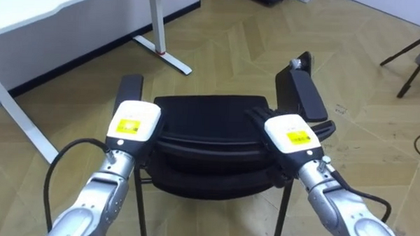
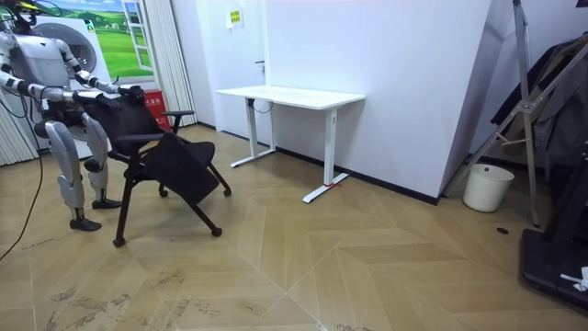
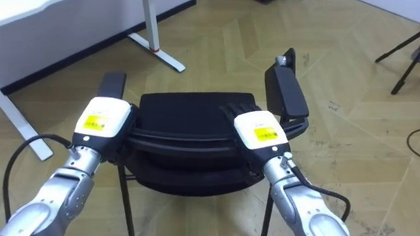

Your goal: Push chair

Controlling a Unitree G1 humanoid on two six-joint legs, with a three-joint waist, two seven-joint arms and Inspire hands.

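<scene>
Left hand (image 1: 133, 126), right hand (image 1: 291, 137) on chair (image 1: 210, 112) back (desk (image 1: 31, 14) ahead-left).

Chair (image 1: 210, 125), centre frame: backrest was matt black, plastic-looking; armrest pad (image 1: 305, 93) matt black; thin legs dark painted metal. Left hand (image 1: 133, 122) and right hand (image 1: 290, 135), at backrest: smooth white plastic shells, slight gloss, yellow sticker on each; forearms silver, metallic. Floor (image 1: 254, 42): wood-look herringbone boards, low sheen, scuffed in places. Desk (image 1: 52, 14), upper left: smooth white top, white painted metal legs. Bucket (image 2: 487, 187), right of room view: plain white plastic.
</scene>
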